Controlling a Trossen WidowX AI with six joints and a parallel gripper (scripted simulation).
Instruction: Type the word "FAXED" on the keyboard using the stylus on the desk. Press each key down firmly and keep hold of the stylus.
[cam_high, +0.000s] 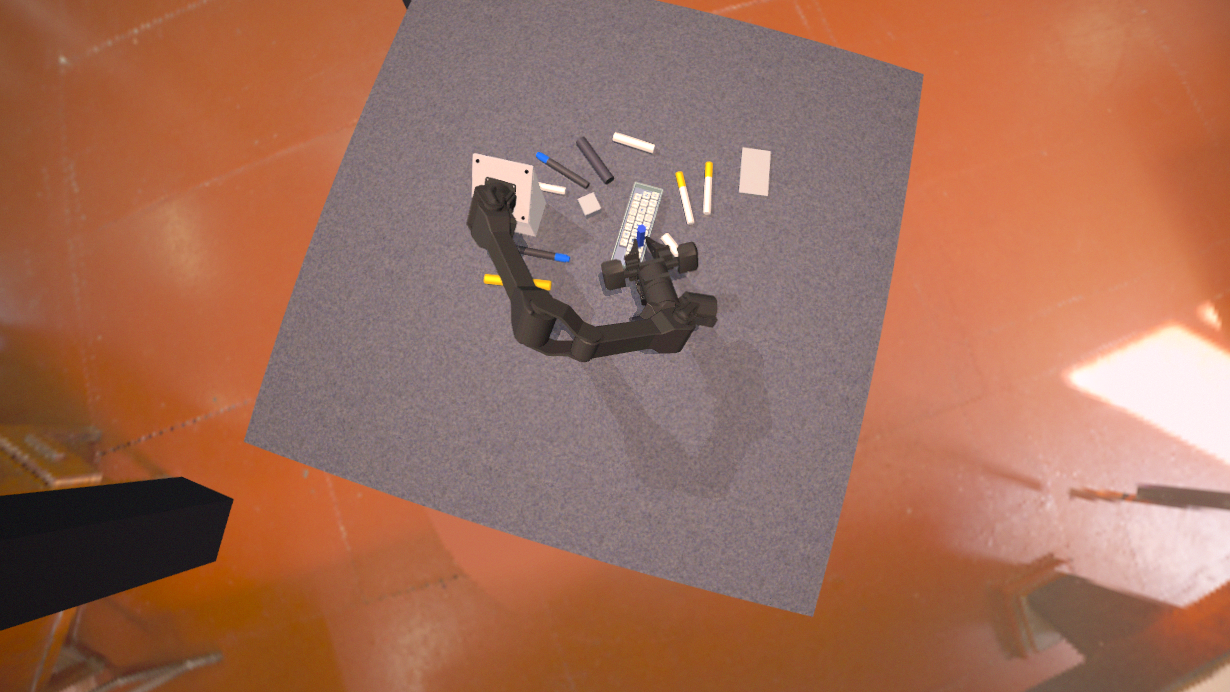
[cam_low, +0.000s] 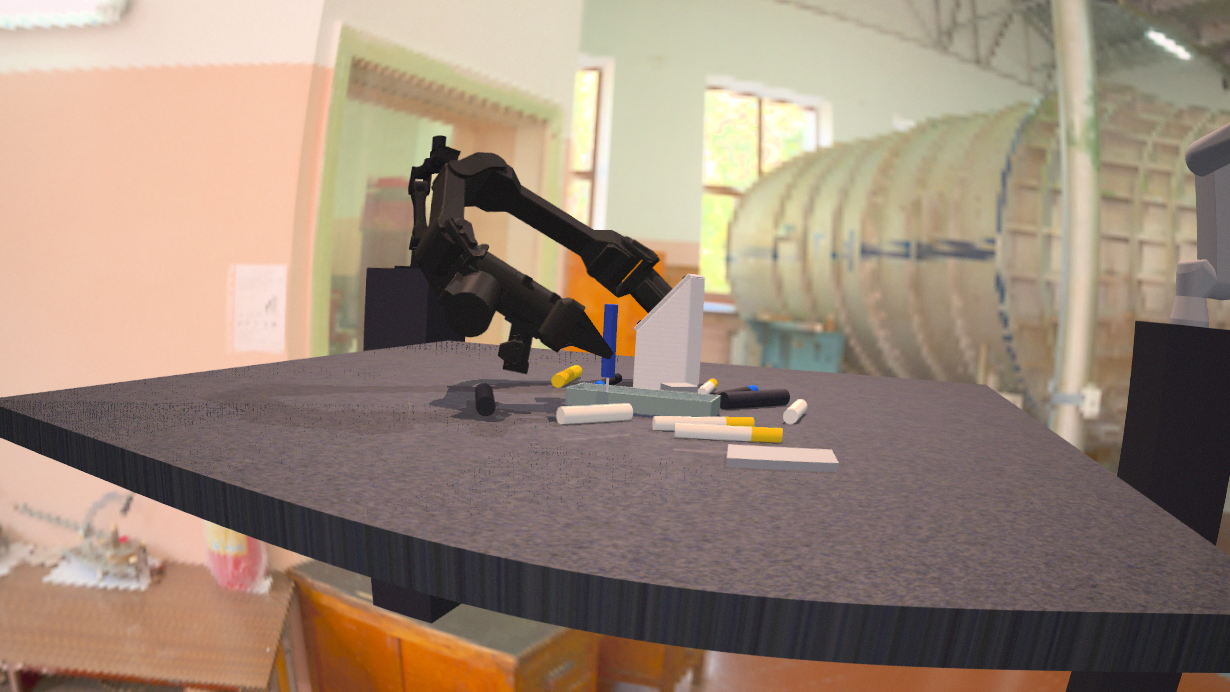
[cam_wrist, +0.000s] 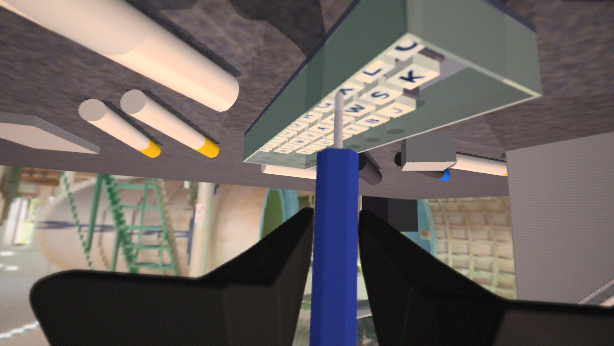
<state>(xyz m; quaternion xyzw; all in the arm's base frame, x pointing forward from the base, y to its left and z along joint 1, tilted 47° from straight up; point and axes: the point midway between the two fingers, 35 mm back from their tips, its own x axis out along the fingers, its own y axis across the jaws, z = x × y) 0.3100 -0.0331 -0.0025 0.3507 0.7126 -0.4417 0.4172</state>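
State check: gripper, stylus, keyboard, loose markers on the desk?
gripper: shut on the stylus
stylus: held upright, thin tip at the keys; contact not clear
keyboard: flat on the desk
yellow-capped markers: lying flat beside the keyboard, untouched
white slab: flat, apart from the rest

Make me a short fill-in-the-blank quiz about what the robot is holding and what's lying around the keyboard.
1. The gripper is shut on a stylus whose body is ____ in colour.
2. The stylus tip points at the ____ of the keyboard.
3. The two white markers lying side by side next to the keyboard have ____ caps.
4. In the exterior view the stylus stands roughly ____.

Missing words: blue; keys; yellow; upright
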